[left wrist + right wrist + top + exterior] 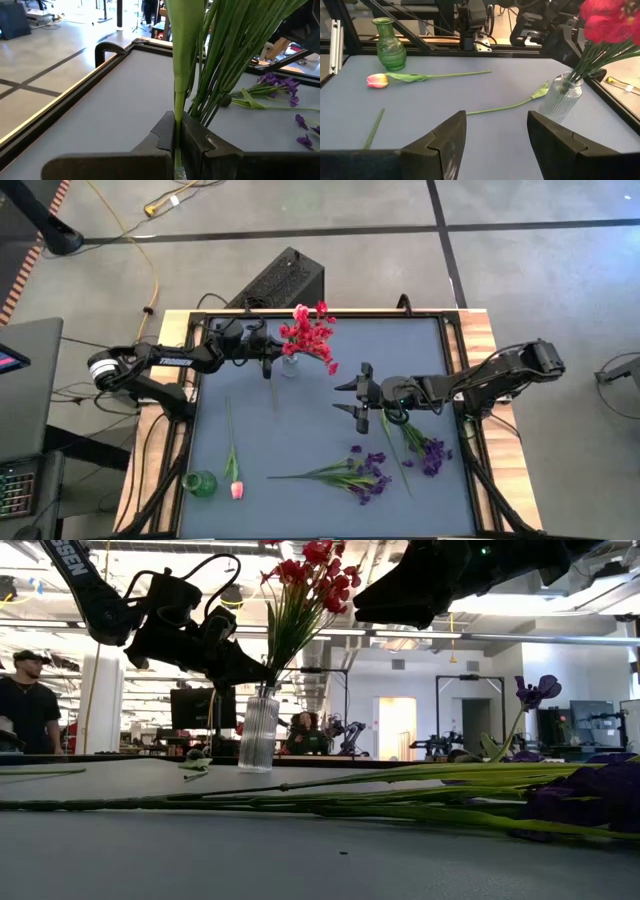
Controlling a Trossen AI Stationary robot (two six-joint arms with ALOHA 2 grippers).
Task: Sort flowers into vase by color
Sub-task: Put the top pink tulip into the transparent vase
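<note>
A clear ribbed vase (290,367) (258,730) (560,97) stands near the table's far edge and holds red blossom sprays (310,335) (310,575). My left gripper (268,360) (177,135) is beside the vase's mouth, on its left, shut on a green stem. My right gripper (358,395) (495,135) hovers open to the vase's right and touches nothing. A pink tulip (236,488) (377,80) lies flat beside a green vase (200,483) (389,44). Purple bunches (365,478) (432,452) lie on the table's near right part. My left gripper pinches a green stem with a broad leaf (179,100) between its two fingers, which come level from the table's left and lie across it. The stem stands upright next to the red sprays' stems (220,65). Its lower part runs on below the fingers.
A loose green stem (505,106) (273,392) lies on the table beside the clear vase. A raised frame (75,85) borders the table. A person (25,700) stands in the room beyond the table.
</note>
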